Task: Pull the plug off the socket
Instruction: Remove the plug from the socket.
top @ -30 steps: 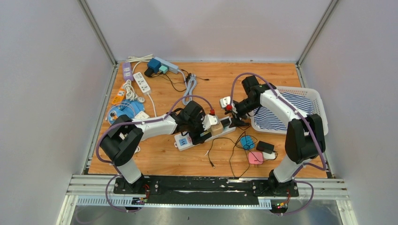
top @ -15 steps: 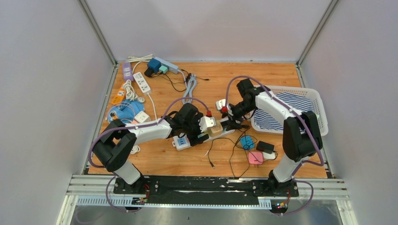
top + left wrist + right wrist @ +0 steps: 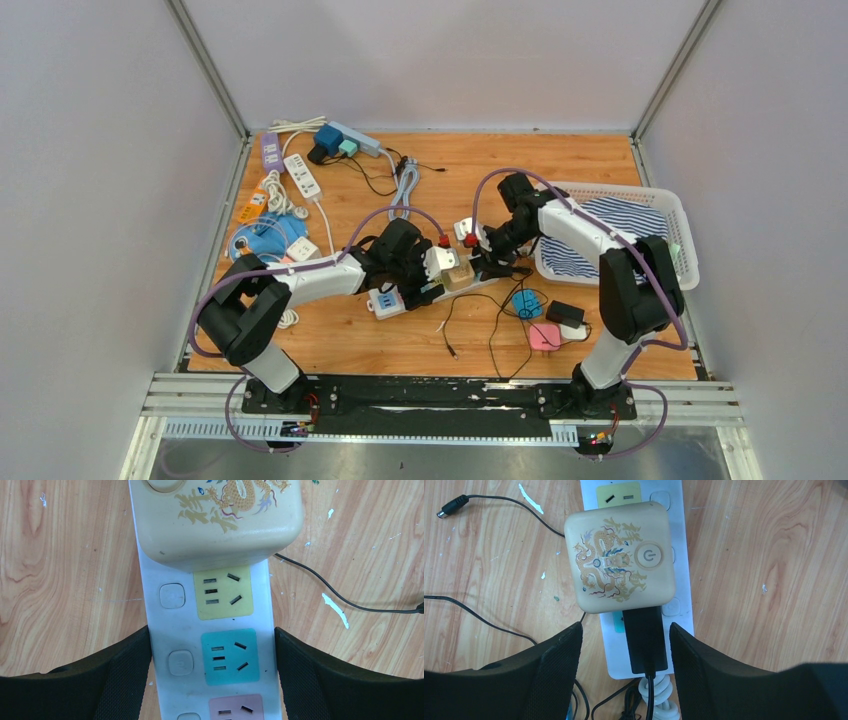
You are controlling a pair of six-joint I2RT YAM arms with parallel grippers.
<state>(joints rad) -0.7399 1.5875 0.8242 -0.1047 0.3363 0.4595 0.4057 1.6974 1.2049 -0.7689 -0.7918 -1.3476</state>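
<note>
Item: black plug (image 3: 644,637), seated in the end outlet of a white power strip (image 3: 165,627) that lies flat on the wooden desk (image 3: 764,555). Position: directly below the right tool (image 3: 625,625), between its two black fingers (image 3: 709,665). The plug sits off-centre in the gap, almost against the finger on the right of the wrist view and with a clear gap to the other. Right tool: jaws moderately apart, straddling the plug and gripping nothing. A white coiled cord (image 3: 659,705) leaves the strip's end beneath the tool, under the plug's own black lead. Adjoining item: beige adapter (image 3: 619,557), a rounded square block with a dragon print and a round power button. It is plugged into the strip just ahead of the right tool's fingertips, touching the plug's front end. Left tool (image 3: 212,630): jaws set wide, its fingers (image 3: 120,675) closed against the two long edges of the strip, holding it. A teal outlet (image 3: 229,656) lies between the fingertips, a pink outlet (image 3: 235,707) further back towards the wrist, and a yellow outlet (image 3: 222,592) just ahead of them. The adapter overhangs the strip beyond the yellow outlet. Loose item: a thin black cable (image 3: 350,602) on the desk, ahead of the left tool's right-hand finger.
</note>
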